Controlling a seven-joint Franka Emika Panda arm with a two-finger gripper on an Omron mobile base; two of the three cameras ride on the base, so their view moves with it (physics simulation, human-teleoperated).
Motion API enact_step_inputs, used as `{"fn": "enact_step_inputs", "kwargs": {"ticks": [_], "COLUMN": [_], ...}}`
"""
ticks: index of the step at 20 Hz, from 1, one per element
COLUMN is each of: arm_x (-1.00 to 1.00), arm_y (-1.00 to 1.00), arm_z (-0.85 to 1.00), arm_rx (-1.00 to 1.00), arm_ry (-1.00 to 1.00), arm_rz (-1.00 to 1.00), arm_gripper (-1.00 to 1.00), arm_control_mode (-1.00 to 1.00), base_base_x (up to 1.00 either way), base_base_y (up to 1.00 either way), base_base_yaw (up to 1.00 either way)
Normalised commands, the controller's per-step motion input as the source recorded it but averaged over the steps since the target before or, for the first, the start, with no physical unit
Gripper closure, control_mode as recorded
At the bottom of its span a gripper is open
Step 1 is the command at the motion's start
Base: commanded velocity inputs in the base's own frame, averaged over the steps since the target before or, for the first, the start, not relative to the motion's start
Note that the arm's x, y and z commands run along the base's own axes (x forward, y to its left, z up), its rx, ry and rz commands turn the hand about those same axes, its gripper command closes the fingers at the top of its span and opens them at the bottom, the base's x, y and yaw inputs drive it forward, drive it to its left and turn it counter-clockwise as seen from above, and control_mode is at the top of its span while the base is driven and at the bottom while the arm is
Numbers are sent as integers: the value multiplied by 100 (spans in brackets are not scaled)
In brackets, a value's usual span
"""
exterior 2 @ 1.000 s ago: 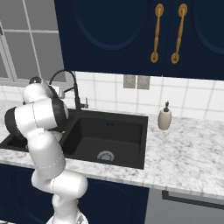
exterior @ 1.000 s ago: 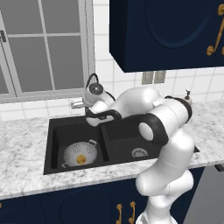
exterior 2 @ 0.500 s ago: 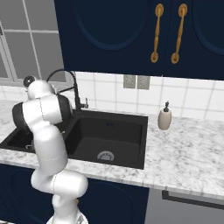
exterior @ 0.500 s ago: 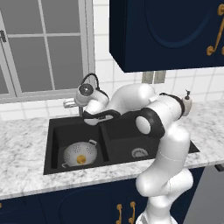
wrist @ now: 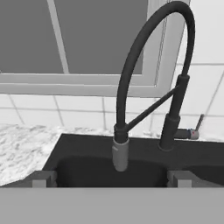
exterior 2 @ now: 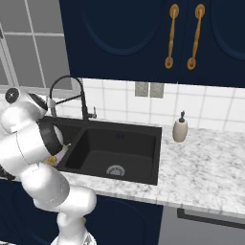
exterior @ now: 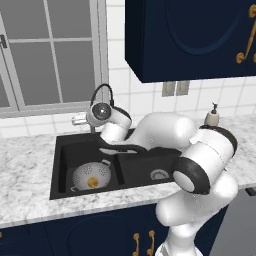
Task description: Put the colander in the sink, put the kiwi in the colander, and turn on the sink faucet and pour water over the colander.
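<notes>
in the left basin of the sink (exterior: 60, 165) sits the colander (exterior: 91, 175), upright on the black floor, its pale holed bowl taking up much of that basin. the kiwi (exterior: 92, 182) lies inside it, a small orange-yellow spot near the middle of the bowl. the right basin holds nothing but its round silver drain (exterior: 159, 174).

above the divider between the basins the white arm reaches forward from the lower right, its wrist bent up toward the back wall. the pincer (wrist: 112, 179) shows from the hand's own view as two small grey tips (wrist: 43, 178) low at either side, spread far apart with nothing between them. it faces the sink faucet (wrist: 144, 78) straight on, near it but not touching: the black gooseneck arches overhead, the spray head hangs down over the back edge of the basin, and the upright stem stands to the right with a thin brace running between the two. the small side lever (wrist: 195, 129) sticks out to the right of the stem's base, angled up, with a reddish mark at its root. i see no water coming from the spout.

behind the faucet is a grey-framed window (exterior: 50, 55). along the marbled surface (exterior 2: 210, 167) to the right of the sink stands a beige soap dispenser (exterior 2: 180, 128), well apart from the arm, under dark blue cabinets (exterior 2: 143, 38) with brass handles.
</notes>
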Motion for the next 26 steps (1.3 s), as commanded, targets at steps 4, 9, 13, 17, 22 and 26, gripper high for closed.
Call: {"fn": "enact_step_inputs", "kwargs": {"ticks": [4, 9, 13, 17, 22, 26], "arm_x": [-73, -13, 27, 40, 28, 51], "arm_y": [-98, -100, -92, -63, -46, -41], "arm_z": [48, 13, -2, -29, -53, -34], "arm_rx": [15, 13, 15, 10, 10, 18], "arm_ry": [0, 1, 7, 1, 0, 7], "arm_rz": [-9, -14, -10, -2, 0, 0], "arm_gripper": [-100, -100, -100, -100, -100, -100], "arm_control_mode": [-100, -100, -100, -100, -100, -100], "base_base_x": [0, 0, 0, 0, 0, 0], "base_base_y": [0, 0, 0, 0, 0, 0], "base_base_yaw": [0, 0, 0, 0, 0, 0]}}
